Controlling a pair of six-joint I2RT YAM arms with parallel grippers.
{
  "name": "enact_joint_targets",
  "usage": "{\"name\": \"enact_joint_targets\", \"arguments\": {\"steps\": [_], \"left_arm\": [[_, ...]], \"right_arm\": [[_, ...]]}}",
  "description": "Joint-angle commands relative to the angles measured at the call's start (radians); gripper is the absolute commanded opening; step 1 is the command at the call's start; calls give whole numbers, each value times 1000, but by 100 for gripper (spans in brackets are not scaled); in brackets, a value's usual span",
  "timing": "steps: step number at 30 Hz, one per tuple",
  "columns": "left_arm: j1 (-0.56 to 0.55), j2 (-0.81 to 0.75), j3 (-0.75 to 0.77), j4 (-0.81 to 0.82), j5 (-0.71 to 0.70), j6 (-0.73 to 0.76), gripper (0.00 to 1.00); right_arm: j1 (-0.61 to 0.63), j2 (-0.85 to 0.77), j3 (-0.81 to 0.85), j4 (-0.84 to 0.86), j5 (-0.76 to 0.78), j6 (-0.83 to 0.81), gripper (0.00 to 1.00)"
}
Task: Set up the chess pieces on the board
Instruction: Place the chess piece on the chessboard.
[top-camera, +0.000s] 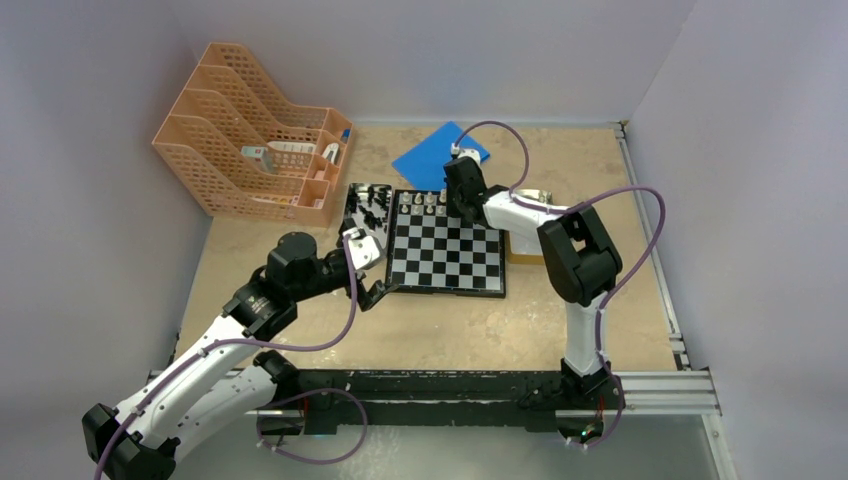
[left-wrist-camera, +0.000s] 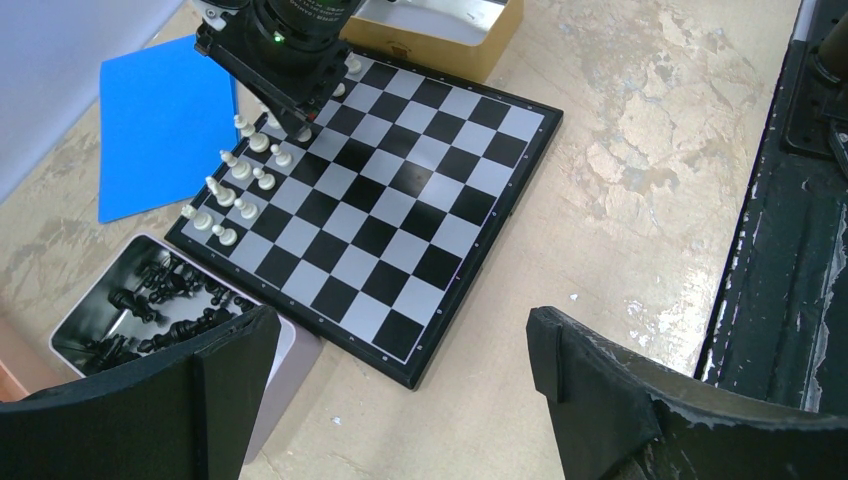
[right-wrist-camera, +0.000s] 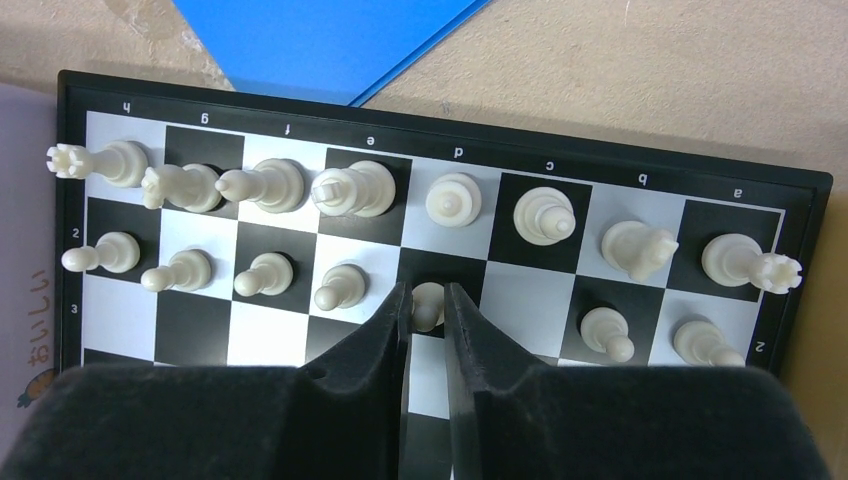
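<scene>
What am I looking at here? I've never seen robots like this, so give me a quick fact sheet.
Board: chessboard, mostly bare
White pieces: back row full, pawns ahead, c2 vacant
Right gripper: shut on white pawn at d2
Left gripper: open, empty, by board's near left corner
Black pieces: heaped in tray left of board
Nearby: blue sheet, orange file rack

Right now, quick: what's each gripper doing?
Left gripper: open, holding nothing.
Right gripper: closed on a white pawn.
</scene>
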Motion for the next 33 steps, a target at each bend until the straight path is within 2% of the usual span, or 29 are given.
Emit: {"name": "enact_joint_targets", "arguments": {"steps": [1,8,18,27,33], "left_arm": [[-3,-9,5,18,8,13,96],[-3,-9,5,17,8,14,96],[-3,1,18,36,-29,-20,96],[-3,23,66,19,-149,-136,99],[-2,64,147,-88,-229,-269,99]], "right_arm": [[-5,2,47,-21,31,13,21],[-5,-19,50,-25,6,2,25],[-5,-150,-2,-41,5,-20,33],[-25,-299,-68,-76,192,-62,35],[-86,-362,-170,3,359,-146,35]]}}
